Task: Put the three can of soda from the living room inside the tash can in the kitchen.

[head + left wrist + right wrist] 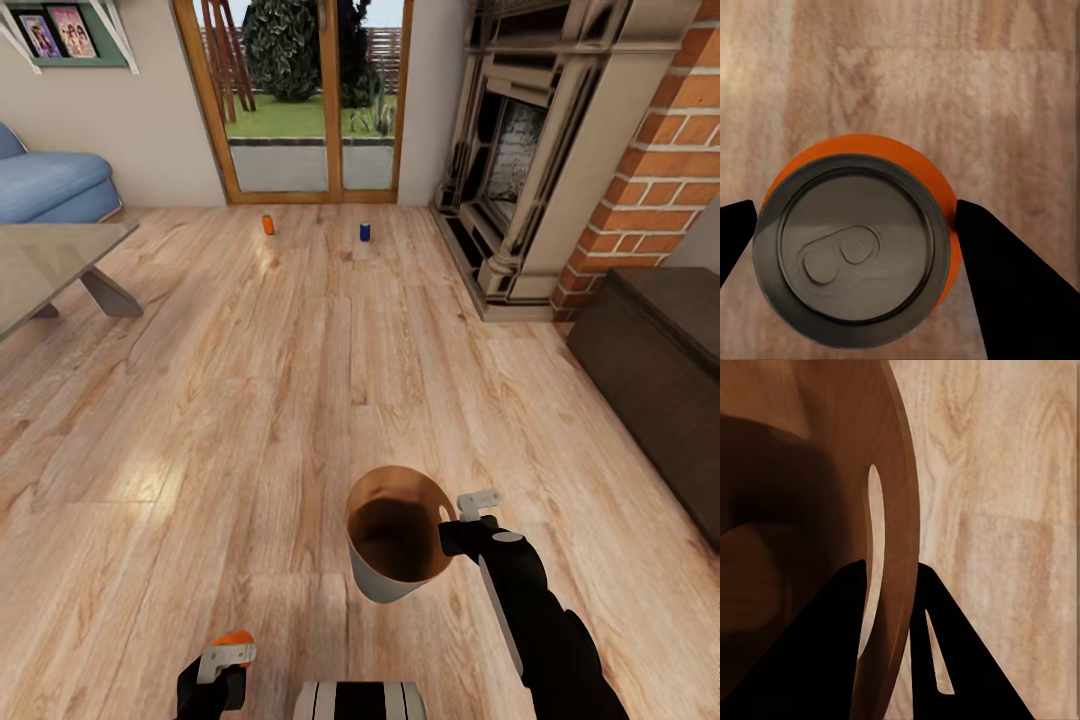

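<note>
My right gripper (pixel 462 522) is shut on the rim of the tash can (pixel 392 560), a white-grey bin with a brown inside, held tilted above the plank floor. In the right wrist view the bin's wall (pixel 896 510) runs between the black fingers (pixel 960 660). My left gripper (pixel 226 660) is shut on an orange can of soda (pixel 236 637); its silver top (pixel 855 240) sits between the dark fingers (pixel 1012 285). Far ahead, near the glass doors, an orange can (pixel 268 225) and a dark blue can (pixel 365 232) stand upright on the floor.
A low table (pixel 50 262) and a blue sofa (pixel 50 185) stand at the left. The fireplace (pixel 520 170) with its brick side (pixel 660 170) and a dark cabinet (pixel 660 340) line the right. Open wood floor (pixel 300 380) lies between me and the cans.
</note>
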Controlling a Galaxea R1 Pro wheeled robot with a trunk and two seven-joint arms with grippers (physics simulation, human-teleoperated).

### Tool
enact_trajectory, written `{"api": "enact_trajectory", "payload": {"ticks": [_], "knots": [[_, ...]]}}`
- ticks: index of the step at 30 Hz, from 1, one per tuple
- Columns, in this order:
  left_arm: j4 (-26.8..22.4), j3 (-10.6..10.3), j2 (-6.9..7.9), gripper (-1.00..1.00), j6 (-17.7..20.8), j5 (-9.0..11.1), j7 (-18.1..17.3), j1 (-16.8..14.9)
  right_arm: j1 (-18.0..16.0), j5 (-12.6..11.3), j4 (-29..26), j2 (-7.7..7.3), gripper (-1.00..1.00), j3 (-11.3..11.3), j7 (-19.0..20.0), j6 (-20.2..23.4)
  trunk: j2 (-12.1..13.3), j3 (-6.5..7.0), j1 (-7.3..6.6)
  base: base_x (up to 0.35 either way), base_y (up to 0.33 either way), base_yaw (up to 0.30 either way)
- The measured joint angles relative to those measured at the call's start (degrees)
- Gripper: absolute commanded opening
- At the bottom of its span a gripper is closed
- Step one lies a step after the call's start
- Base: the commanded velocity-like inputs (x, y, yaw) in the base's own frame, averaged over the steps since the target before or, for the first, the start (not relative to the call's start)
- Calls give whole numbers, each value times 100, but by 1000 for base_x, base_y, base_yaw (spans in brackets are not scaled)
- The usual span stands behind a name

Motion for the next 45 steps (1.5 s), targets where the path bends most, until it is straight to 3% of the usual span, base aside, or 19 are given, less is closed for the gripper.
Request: {"api": "enact_trajectory", "payload": {"ticks": [31,45], "knots": [[0,0,0,-100,0,0,-23,1,0,1,1,0,-100,-6,0,0,1243,620,-681,0,0,0],[0,0,0,-100,0,0,-26,1,0,-1,0,0,-100,-3,0,0,1805,989,-988,0,0,0]]}}
